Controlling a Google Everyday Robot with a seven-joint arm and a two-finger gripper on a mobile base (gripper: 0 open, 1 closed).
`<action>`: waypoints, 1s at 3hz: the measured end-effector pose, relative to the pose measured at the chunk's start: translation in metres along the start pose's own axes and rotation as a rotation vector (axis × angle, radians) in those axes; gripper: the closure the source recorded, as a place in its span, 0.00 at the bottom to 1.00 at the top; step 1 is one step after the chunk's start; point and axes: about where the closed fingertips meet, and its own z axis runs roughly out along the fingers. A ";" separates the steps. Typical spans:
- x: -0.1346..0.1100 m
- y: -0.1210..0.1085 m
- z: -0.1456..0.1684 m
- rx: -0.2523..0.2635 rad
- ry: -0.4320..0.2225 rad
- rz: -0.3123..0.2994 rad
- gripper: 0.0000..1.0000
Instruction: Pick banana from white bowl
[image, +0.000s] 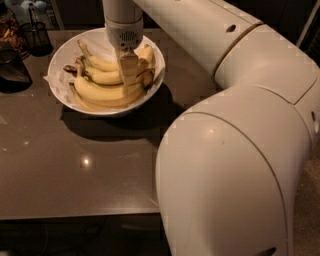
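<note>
The white bowl (65, 102) stands on the dark table at the upper left and holds several ripe yellow bananas on crumpled white paper. The largest banana (102, 92) curves along the front of the bowl, with others stacked behind it. My gripper (128, 75) reaches straight down into the right half of the bowl, its tip down among the bananas and touching them. The arm's big white shell fills the right side of the view.
A dark wire-mesh cup (36, 37) stands at the back left of the table (85, 170). A dark object (12, 70) sits left of the bowl. The table's front edge runs along the bottom of the view.
</note>
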 end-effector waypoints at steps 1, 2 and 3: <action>0.000 0.000 -0.001 0.000 0.000 0.000 0.84; 0.000 0.000 -0.001 0.000 0.000 0.000 1.00; -0.002 -0.005 -0.002 0.028 -0.007 0.004 1.00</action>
